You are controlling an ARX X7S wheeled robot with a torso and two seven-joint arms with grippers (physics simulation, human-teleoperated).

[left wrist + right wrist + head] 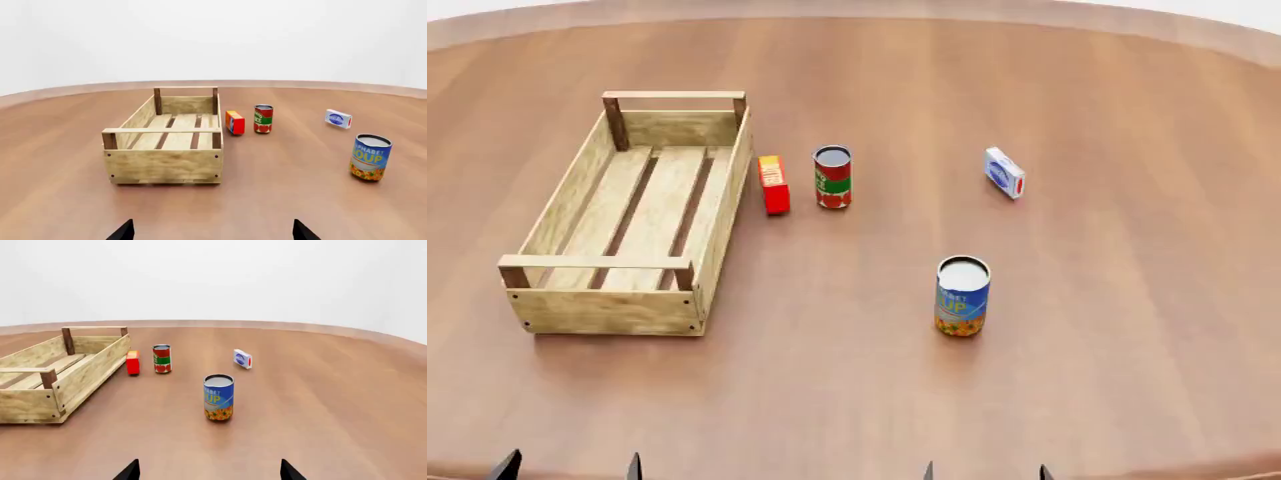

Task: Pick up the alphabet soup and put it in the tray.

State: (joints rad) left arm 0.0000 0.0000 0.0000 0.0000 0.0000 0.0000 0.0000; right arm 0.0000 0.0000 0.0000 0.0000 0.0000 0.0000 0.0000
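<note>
On the broad brown wooden table [1121, 330], right of centre in the head view, stands the blue-labelled cylindrical alphabet soup can [962, 296] with yellow lettering, an orange-green band at its base and a plain white top. It is upright, on its own, touching nothing. At the left of that frame lies the long rectangular light-wood tray [715, 225], a slatted crate with low plank sides and darker corner posts; nothing lies on its slats. The soup can is well apart from it, lower and to the right.

Just beside the tray's right wall stands a small red box [774, 185], and next to that a smaller red-and-green can [833, 177], upright. Further right, toward the upper right, sits a small white-and-blue box [1005, 173], tilted on its edge.

Along the bottom edge of the head view only dark fingertips show: the left gripper [571, 467] at lower left, the right gripper [985, 472] at lower centre-right. Both hold nothing, with their jaws spread wide apart, as each wrist view confirms with two tips far apart at its bottom edge. Both are well short of the soup can.
</note>
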